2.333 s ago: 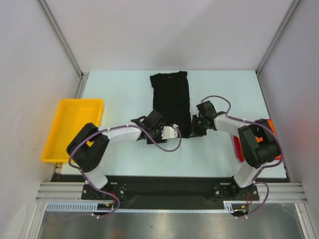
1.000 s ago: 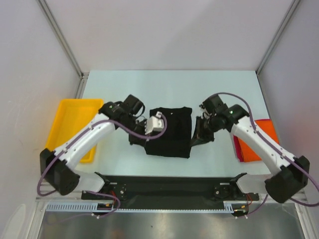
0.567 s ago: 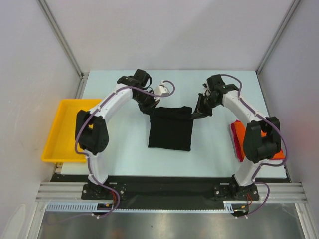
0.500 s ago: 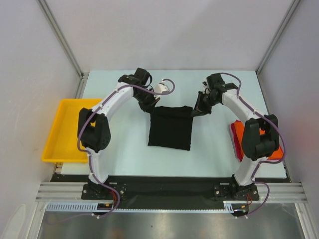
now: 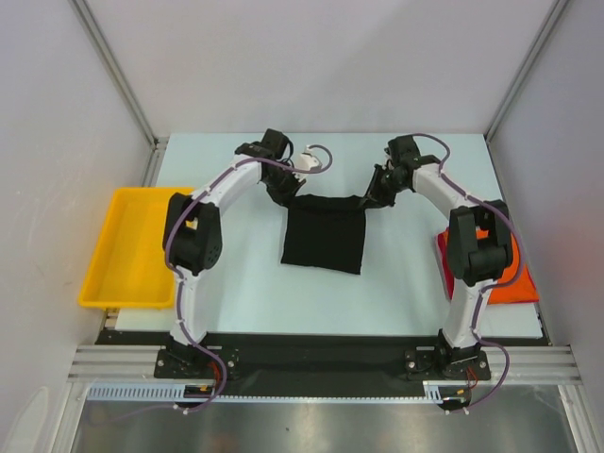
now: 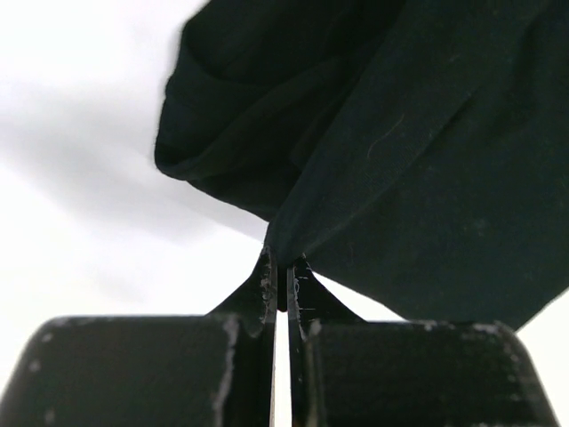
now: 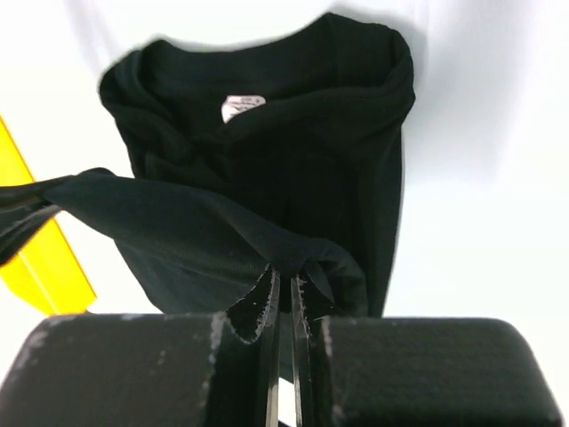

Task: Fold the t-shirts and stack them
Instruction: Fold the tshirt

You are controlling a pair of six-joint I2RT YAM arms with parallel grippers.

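The black t-shirt (image 5: 324, 238) lies folded into a rough square at the table's middle. My left gripper (image 5: 289, 193) is shut on its far left corner, and my right gripper (image 5: 368, 198) is shut on its far right corner. In the left wrist view the left gripper (image 6: 284, 263) pinches a point of black cloth (image 6: 427, 160) that hangs lifted off the table. In the right wrist view the right gripper (image 7: 286, 277) holds a fold of the black t-shirt (image 7: 267, 169), and beyond it the collar with its white label (image 7: 242, 106) shows. Orange-red t-shirts (image 5: 495, 278) with a pink edge (image 5: 444, 269) lie at the right, partly behind the right arm.
A yellow tray (image 5: 132, 247) sits at the table's left edge and shows as a yellow wedge (image 7: 44, 267) in the right wrist view. Grey walls with metal frame posts close in the table on three sides.
Both grippers have carried their corners of the black t-shirt from the table's middle toward the far side, over the rest of the shirt. The folded shirt now looks shorter.
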